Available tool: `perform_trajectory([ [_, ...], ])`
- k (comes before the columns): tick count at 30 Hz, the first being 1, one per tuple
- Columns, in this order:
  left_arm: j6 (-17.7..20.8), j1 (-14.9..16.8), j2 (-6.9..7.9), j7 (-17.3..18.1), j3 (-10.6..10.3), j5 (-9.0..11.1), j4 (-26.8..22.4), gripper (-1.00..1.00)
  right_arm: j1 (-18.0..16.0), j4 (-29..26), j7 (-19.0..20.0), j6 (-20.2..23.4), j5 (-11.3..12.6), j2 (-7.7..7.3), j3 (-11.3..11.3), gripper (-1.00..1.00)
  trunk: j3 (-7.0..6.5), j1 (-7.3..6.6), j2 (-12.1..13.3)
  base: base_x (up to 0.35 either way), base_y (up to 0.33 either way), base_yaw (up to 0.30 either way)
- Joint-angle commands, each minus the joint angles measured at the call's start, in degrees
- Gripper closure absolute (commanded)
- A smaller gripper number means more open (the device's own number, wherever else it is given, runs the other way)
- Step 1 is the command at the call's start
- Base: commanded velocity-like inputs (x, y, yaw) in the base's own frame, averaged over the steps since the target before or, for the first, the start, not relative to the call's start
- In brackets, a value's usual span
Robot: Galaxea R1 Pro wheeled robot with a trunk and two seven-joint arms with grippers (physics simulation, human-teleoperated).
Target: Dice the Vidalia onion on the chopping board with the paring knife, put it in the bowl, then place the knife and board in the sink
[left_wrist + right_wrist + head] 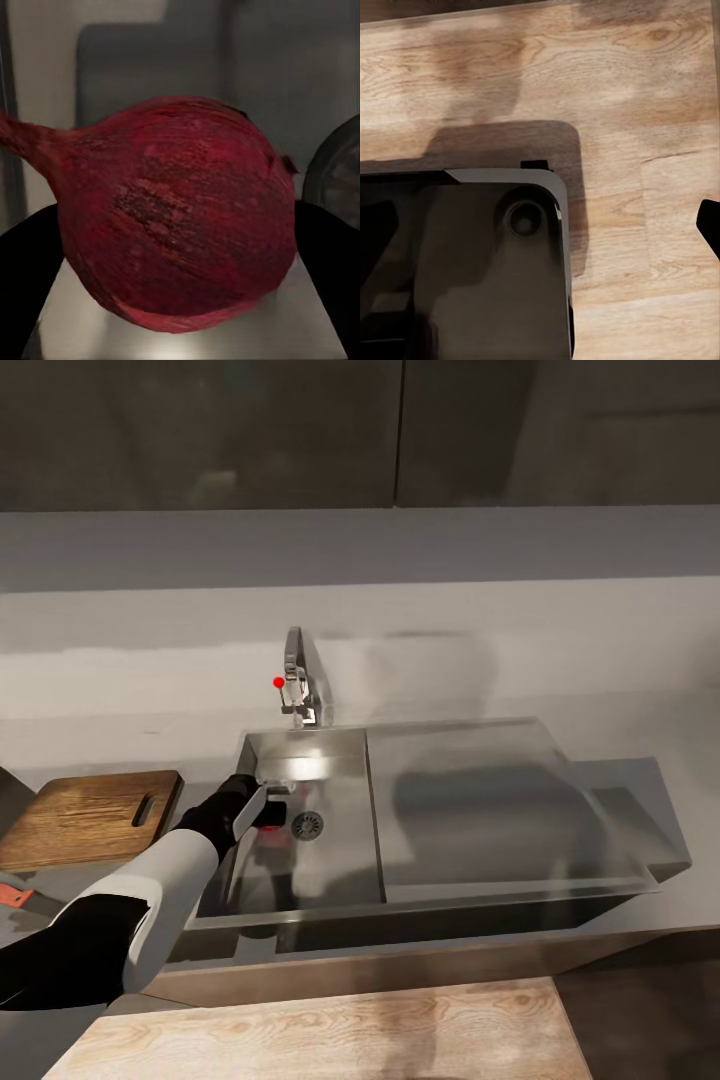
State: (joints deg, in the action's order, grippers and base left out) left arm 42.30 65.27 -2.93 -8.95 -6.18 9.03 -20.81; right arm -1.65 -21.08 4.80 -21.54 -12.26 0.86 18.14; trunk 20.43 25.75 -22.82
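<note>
The left claw [268, 810] reaches down into the sink [345, 880], just beside the round drain [307, 824], with the arm's white and black sleeve running back toward the lower left of the head view. A sliver of red shows at its tip there. In the left wrist view the Vidalia onion [180, 217] sits between the two dark fingers [26, 277], one on each flank of the bulb, its pointed tip sticking out past one of them. The fingers press against its sides, so the left claw is closed on the onion, over the steel floor of the basin, with the drain's edge close by. Whether the bulb touches the floor I cannot tell.

The right claw's state cannot be told: the right wrist view gives a dark edge of it at the picture's border, over pale wooden flooring [615, 90] and a dark rounded part of the robot's base [465, 262].

On the bench [500, 650], left of the sink, lies the chopping board [90, 818], its handle slot toward the basin. Nearer, at the head view's left edge, the paring knife [14, 895] shows its orange-red handle.

Behind the basin stands the chrome tap [300, 680] with its red dot, and the flat drainboard [490, 800] extends to the right.
</note>
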Motion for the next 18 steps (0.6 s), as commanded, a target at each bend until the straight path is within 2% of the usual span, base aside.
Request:
perform_trajectory([
  [1,0.24,0.03,0.03,-0.38,-0.41,0.55,-0.09,1.00,-0.03,-0.02,0.40,-0.14,-0.33,0.07,0.49,-1.00,0.09,0.03,-0.10,0.000,0.000,0.000],
  [7,0.26,0.03,0.03,-0.37,-0.41,0.55,-0.08,1.00,-0.05,-0.02,0.37,-0.08,-0.32,0.09,0.49,-1.00,0.03,0.03,-0.10,0.000,0.000,0.000],
  [18,0.40,0.03,0.03,-0.37,-0.27,0.54,-0.19,1.00,-0.02,-0.02,0.38,-0.08,-0.31,0.11,0.49,-1.00,-0.92,0.03,-0.10,0.000,0.000,0.000],
])
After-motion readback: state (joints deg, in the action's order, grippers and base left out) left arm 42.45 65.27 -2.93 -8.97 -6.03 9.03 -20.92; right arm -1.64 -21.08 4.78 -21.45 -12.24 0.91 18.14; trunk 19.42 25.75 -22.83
